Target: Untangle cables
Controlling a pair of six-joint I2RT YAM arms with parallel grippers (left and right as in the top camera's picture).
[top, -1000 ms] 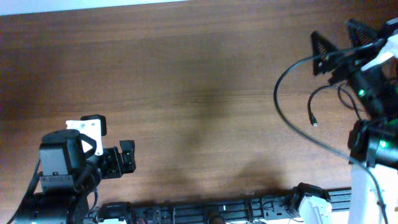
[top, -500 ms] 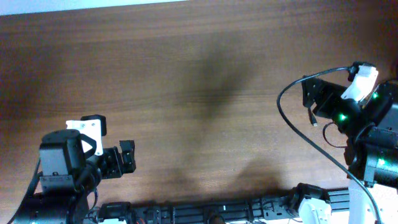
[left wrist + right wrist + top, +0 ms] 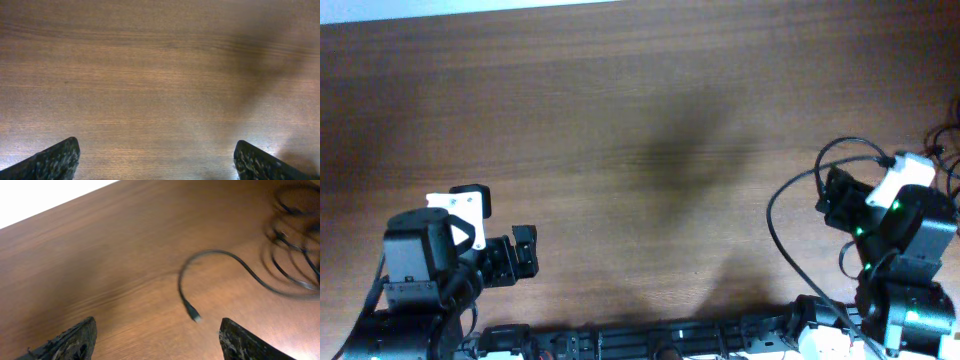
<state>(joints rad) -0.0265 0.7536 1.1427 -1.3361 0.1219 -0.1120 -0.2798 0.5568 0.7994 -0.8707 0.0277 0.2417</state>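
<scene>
Wooden table (image 3: pixel 620 110) overhead: I see the cables (image 3: pixel 944 150) at three o'clock. Left wrist: left fingers (image 3: pixel 55 160) apart, empty. Right wrist: right fingers (image 3: pixel 70 340) apart, empty; blurred cable loops (image 3: pixel 295 235) at one o'clock, a plug (image 3: pixel 193 314) nearer.

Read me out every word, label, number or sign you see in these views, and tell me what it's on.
None readable. No word, label, number or sign shows on the table, the cables, the left arm or the right arm.
</scene>
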